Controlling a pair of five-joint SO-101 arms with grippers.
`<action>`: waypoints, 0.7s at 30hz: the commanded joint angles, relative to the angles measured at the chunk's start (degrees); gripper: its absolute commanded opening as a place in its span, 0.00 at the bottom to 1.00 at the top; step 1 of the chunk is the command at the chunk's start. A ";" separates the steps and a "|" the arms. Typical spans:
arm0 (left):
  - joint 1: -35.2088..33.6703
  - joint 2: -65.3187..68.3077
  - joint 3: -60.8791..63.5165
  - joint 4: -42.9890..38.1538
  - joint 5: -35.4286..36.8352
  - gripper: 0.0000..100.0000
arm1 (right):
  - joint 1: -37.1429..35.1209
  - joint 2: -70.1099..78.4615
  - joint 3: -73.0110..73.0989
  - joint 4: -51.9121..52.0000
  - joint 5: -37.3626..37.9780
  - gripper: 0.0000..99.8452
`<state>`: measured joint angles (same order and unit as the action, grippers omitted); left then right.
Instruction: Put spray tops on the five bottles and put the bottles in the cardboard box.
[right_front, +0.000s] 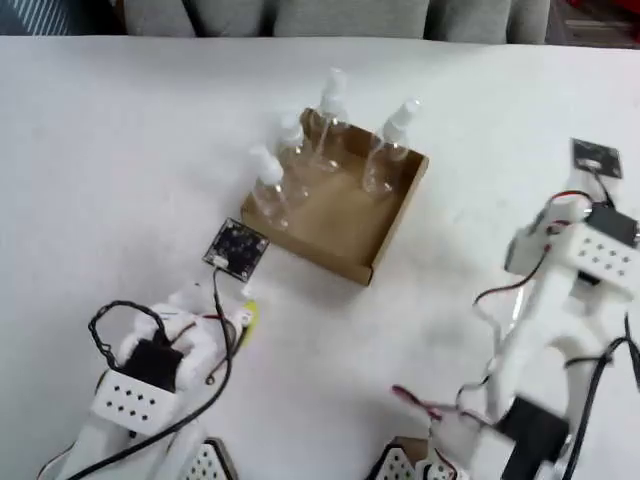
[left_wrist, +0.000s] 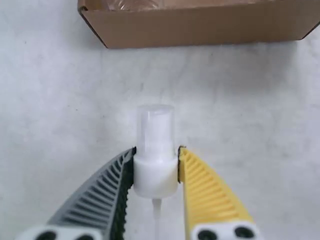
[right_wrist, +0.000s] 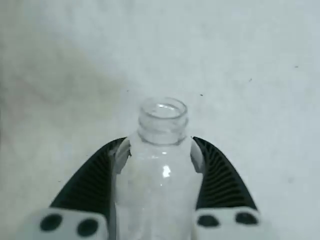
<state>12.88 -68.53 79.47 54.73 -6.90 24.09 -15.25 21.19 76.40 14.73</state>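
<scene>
My left gripper (left_wrist: 156, 155) is shut on a white spray top (left_wrist: 155, 170) with a clear cap, its tube pointing back between the fingers. It hangs low over the table, a short way in front of the cardboard box (left_wrist: 200, 25). In the high view this gripper (right_front: 240, 318) sits at the box's (right_front: 340, 225) near left corner. Several clear bottles with spray tops (right_front: 330, 115) stand upright in the box. My right gripper (right_wrist: 160, 145) is shut around the shoulder of a clear bottle (right_wrist: 161, 165) whose neck is open. The right arm (right_front: 585, 250) is at the table's right side.
Two small black camera boards show in the high view, one (right_front: 237, 250) by the box's near left corner and one (right_front: 597, 158) at the far right. Loose cables (right_front: 500, 300) trail from the right arm. Bare white table lies between the box and the right arm.
</scene>
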 joint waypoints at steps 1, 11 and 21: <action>-1.98 -1.19 -3.16 -2.02 0.79 0.02 | -6.11 -11.30 3.87 0.66 0.53 0.02; -14.29 -1.19 -25.49 6.77 0.79 0.02 | -23.25 -31.34 13.10 -7.96 0.88 0.02; -19.38 -0.84 -54.15 7.74 0.79 0.02 | -48.75 -47.60 27.87 -30.64 0.62 0.02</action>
<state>-5.23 -68.53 37.45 62.73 -6.81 -19.08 -58.68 45.71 54.33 14.81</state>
